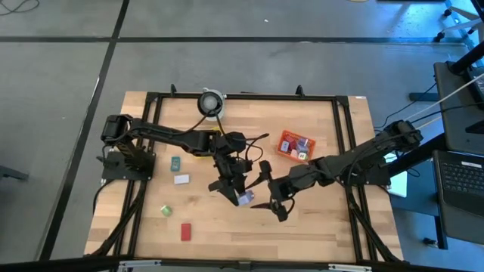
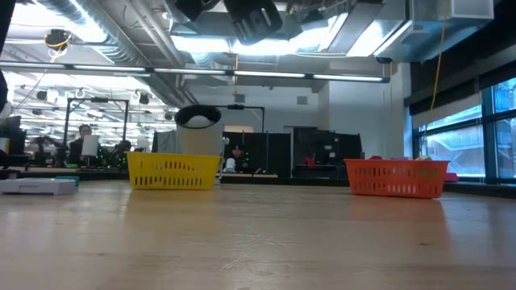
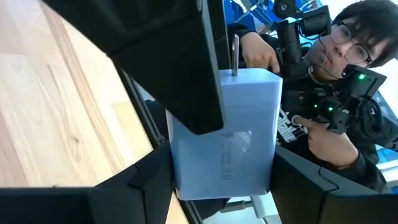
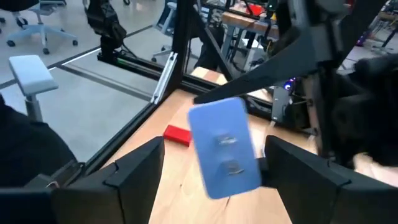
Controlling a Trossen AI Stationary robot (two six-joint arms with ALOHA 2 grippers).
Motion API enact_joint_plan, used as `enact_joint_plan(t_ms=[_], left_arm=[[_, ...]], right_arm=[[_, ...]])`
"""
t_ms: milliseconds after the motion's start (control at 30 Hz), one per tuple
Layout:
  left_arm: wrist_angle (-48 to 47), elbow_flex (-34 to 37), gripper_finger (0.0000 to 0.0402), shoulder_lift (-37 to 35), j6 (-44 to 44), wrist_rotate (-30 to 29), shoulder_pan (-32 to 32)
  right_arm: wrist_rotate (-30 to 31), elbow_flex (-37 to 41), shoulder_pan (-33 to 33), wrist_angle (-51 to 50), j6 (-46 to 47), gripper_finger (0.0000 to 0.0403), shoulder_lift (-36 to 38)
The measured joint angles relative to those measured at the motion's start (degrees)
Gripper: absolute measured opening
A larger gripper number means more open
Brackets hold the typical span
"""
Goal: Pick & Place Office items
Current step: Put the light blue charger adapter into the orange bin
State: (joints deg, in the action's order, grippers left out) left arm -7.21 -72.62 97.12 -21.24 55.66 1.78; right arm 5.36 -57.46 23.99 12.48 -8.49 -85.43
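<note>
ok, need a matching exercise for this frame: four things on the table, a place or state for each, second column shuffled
Things:
1. lavender block
2. red block
3. orange basket
4. white block

Places or states:
A. lies free on the wood, nearest the lower edge of the high view
B. clamped in the left end effector, mid-table
C. lies just below the teal block in the high view
D. on the right arm's side, with small items inside

Pairs: 1-B, 2-A, 3-D, 4-C
</note>
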Motion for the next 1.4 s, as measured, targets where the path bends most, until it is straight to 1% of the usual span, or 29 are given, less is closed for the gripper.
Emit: enact_joint_plan(t_ms=[200,333,467,600,667,733,900,1067,1233,1400], left_arm=[[1.34,0.00,0.0214,0.00,-0.49,0.00,0.00],[1.46,0.00,0.0214,0.00,-0.63,0.37,0.00],[1.50,-0.01,0.0214,0.00,-0.66,0.79,0.00],[1.79,-0.02,0.0214,0.00,-0.68,1.35,-0.04],[2.37,-0.02,0.0214,0.02,-1.04,2.11,0.00],[3.24,-0.02,0.0214,0.02,-2.08,2.55,0.00],[3.99,-0.01,0.0216,0.04,-3.58,2.99,0.07],[4.19,-0.02,0.0240,0.04,-3.49,2.76,-0.40],[4.63,-0.09,0.0262,-0.16,-3.47,2.57,-3.36],[3.94,-0.13,0.0266,-1.23,-3.10,2.91,-6.50]], right_arm=[[-0.17,-0.71,-1.17,-0.08,0.32,0.0278,-0.02],[-0.22,-0.71,-1.18,0.27,0.32,0.0261,-0.02],[-0.32,-0.71,-1.18,0.27,0.11,0.0219,-0.02],[-0.81,-0.71,-1.16,0.31,-0.13,0.0157,-0.02],[-2.13,-0.76,-1.28,0.62,-1.26,0.0129,-0.02],[-3.69,-0.82,-1.34,0.84,-1.66,0.0125,-0.02],[-4.66,-0.84,-1.32,1.54,-2.91,0.0125,-0.31],[-5.68,-0.84,-1.38,1.17,-3.15,0.0124,-0.31],[-5.05,-0.67,-1.86,-1.81,-3.77,0.0124,0.34],[-4.87,-0.67,-2.76,-3.38,-3.06,0.0124,2.58]])
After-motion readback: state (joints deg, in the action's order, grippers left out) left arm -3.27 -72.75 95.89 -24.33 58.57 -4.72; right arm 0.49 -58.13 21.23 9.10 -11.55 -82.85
